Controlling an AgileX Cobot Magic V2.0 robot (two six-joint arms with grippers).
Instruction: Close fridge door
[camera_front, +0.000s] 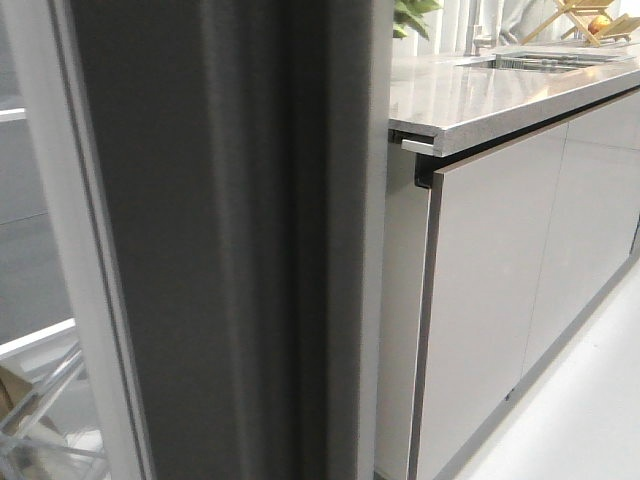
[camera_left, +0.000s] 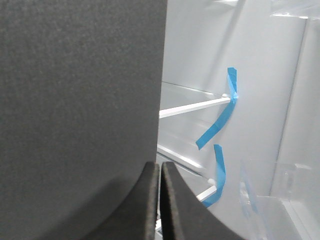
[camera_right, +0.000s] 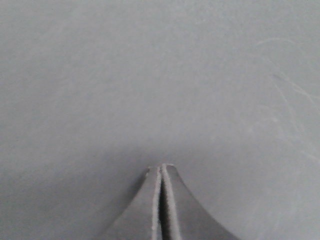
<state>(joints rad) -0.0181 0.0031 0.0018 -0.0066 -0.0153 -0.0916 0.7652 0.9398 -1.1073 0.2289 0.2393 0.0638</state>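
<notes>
The fridge door (camera_front: 230, 250) (matte dark grey, pale gasket edge) stands ajar, edge-on.

The front view is bright and mostly sharp — the fridge door (camera_front: 230, 240) fills its left and middle in vertical bands of grey, a little soft. The worktop (camera_front: 480, 95) carries a pale sheen, and the floor at lower right is washed out near white. In the left wrist view the fridge interior glows bright, slightly overexposed; the left gripper (camera_left: 160, 200) is dark and blurred. The right wrist view is dim, flat grey — grainy, with a soft shadow around the right gripper (camera_right: 161, 200).
</notes>
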